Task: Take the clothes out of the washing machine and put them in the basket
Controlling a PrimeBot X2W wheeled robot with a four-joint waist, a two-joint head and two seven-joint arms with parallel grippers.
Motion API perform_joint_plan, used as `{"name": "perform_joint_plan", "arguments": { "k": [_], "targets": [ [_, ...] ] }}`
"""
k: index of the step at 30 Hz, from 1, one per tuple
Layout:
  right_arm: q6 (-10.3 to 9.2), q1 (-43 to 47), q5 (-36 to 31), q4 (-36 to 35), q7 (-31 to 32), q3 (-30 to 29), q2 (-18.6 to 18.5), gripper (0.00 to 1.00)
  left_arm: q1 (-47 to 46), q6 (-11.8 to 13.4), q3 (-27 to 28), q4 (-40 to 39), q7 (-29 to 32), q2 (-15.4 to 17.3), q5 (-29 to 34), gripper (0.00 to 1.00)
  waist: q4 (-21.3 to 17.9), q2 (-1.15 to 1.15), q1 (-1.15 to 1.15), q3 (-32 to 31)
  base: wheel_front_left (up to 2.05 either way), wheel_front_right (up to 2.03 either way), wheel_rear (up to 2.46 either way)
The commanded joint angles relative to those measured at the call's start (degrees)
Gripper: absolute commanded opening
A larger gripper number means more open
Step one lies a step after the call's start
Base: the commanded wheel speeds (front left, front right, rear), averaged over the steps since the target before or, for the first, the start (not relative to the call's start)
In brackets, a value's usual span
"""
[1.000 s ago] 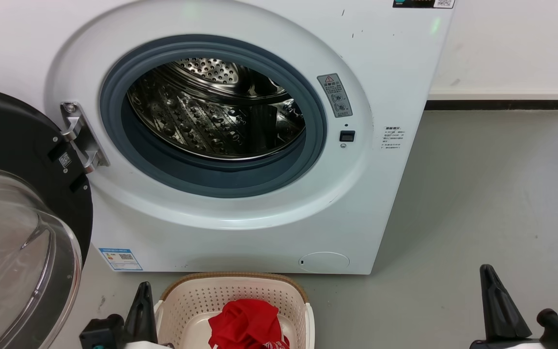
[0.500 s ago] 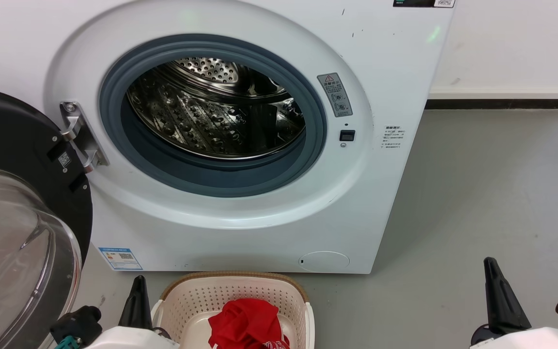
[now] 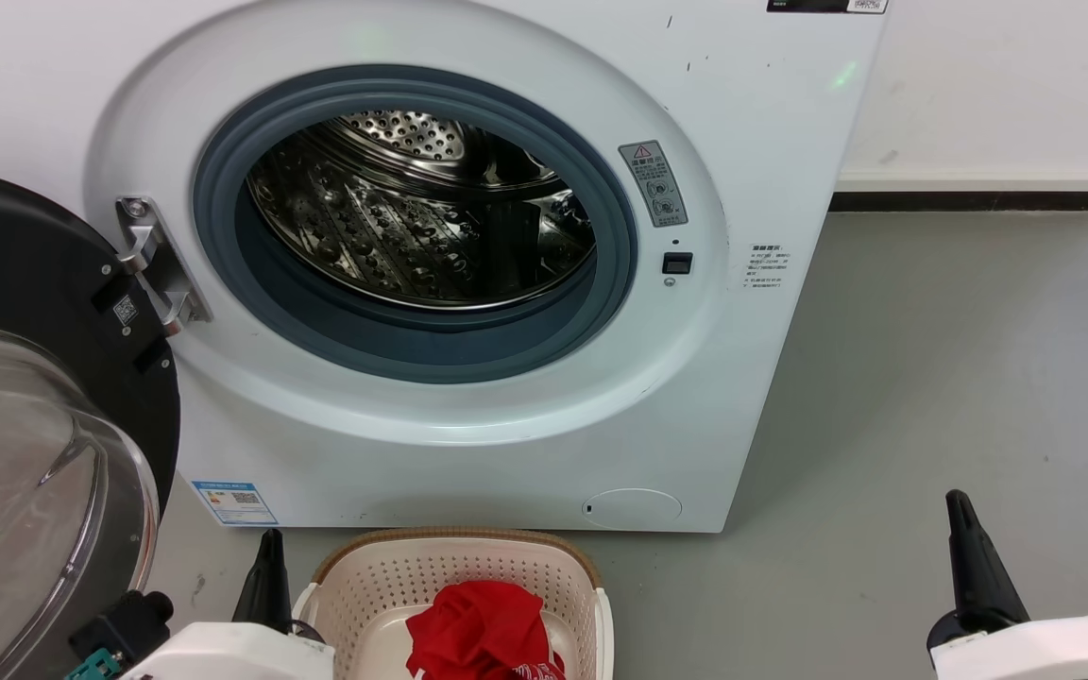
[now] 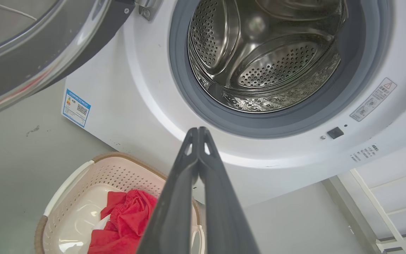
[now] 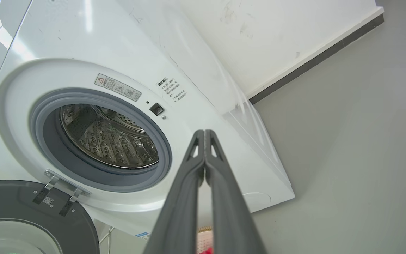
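Glass, clear and bulging in its black frame, marks the far left: the door (image 3: 34,444) of the washing machine (image 3: 468,453) hangs wide open on its hinge (image 3: 152,264). Just right of it, low in the head view, the left end effector (image 3: 269,552) points up beside the left wall of the basket (image 3: 360,581). Its wrist view shows the two dark fingers pressed together tip to tip, with nothing between them.

Moving right, the grey rubber rim (image 3: 412,345) rings the steel drum (image 3: 412,217). From the head and left wrist views the drum looks bare, with no fabric on the parts that show.

Below the porthole the basket stands on the floor (image 3: 931,378), close in front of the machine. The clothes (image 3: 478,628) lie inside it as one crumpled red heap, with a scrap of white lettering at the lower edge. By these pictures the unloading looks finished, or nearly so.

The red fabric should be light, soft and limp. It would drape and trail when lifted and could catch on the basket's brown rim. If it needed moving, the best hold would be a pinch on the raised fold at the top of the heap, not a flat spread part. Whether it is damp cannot be told.

Far right, well apart from basket and machine, the right end effector (image 3: 960,515) hovers over bare floor, its fingers likewise closed tip to tip and holding nothing.
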Motion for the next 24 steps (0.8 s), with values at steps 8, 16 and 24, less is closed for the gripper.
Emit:
{"name": "perform_joint_plan", "arguments": {
  "k": [8,16,24],
  "targets": [
    [0.00,-3.1,8.1,0.6,1.7,-0.1,-0.6,0.00,-2.6,-1.2,0.9,-0.3,1.8,0.0,-7.7,0.00,0.0,0.00,0.00,0.1,0.00,0.00,0.00],
    [-0.01,-4.0,13.5,1.5,2.8,-0.3,-0.7,0.00,-3.3,-1.9,1.3,0.0,3.1,0.0,-12.9,0.00,0.0,0.00,0.00,0.1,0.00,0.00,0.00],
    [-0.01,-5.1,19.0,2.3,4.1,-0.5,-0.7,0.00,-4.0,-2.5,1.7,0.3,4.4,0.0,-18.3,0.00,0.0,0.00,0.00,0.2,0.00,0.00,0.00]
  ]
}}
